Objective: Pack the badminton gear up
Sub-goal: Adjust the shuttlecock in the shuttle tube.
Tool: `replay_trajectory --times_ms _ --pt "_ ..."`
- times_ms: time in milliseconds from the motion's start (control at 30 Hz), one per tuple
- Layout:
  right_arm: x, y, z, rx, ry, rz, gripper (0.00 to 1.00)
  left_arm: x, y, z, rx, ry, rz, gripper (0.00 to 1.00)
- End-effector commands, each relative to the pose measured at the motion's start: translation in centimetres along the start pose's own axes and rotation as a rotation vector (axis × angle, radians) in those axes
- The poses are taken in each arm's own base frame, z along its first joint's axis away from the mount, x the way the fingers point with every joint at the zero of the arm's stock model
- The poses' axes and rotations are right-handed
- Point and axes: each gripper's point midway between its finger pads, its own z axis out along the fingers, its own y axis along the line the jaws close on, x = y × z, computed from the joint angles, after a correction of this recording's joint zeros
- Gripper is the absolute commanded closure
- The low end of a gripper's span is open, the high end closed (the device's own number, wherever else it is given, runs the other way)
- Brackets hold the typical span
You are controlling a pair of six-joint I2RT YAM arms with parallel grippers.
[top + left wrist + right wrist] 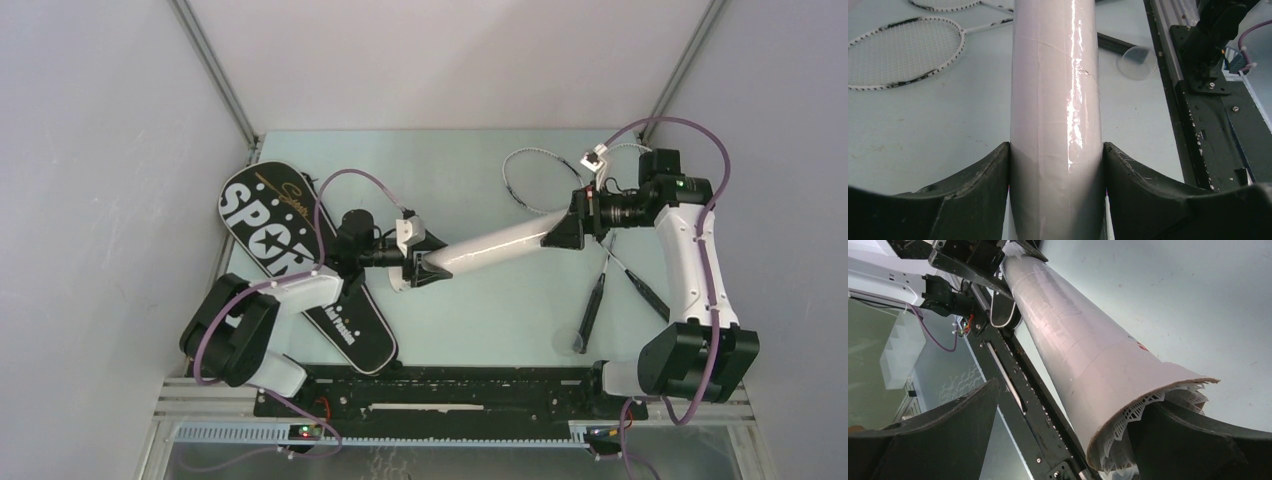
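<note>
Tube (500,243): prob. light, stiff, slick, crushable; hold near ends, min. force. My left gripper (1057,147) clamps it; right gripper (1075,397) gapes wide at mouth w/ shuttlecocks (1120,432).

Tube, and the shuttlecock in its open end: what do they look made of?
Tube: probably cardboard under a glossy white wrap; the rim shows a raw brown edge, and the side carries a bright glare streak. Shuttlecock: white, matte, likely moulded plastic; its skirt is an open lattice, not separate feathers.

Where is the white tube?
Top view: the tube is over the middle of the table, clamped in the left gripper, its other end inside the open right gripper.
</note>
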Motion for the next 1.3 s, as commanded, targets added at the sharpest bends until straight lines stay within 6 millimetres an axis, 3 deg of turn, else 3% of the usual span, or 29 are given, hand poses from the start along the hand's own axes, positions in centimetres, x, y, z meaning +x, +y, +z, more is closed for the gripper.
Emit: replay_trajectory --times_ms 0,900,1267 --pt "-0.7 0.5 -1.2 0.015 -0.007 -0.037 0.00 -5.2 -0.7 -0.3 0.068 -0.167 0.145 0.49" --pt "-4.0 2.7 -5.6 0.143 -0.065 -0.185 0.00 -5.0 0.3 -0.3 0.046 -0.158 0.120 0.52" --pt "-2.2 4.3 -4.8 0.100 -0.029 -0.197 0.07 -5.0 0.7 -0.3 0.027 -0.151 0.112 0.52"
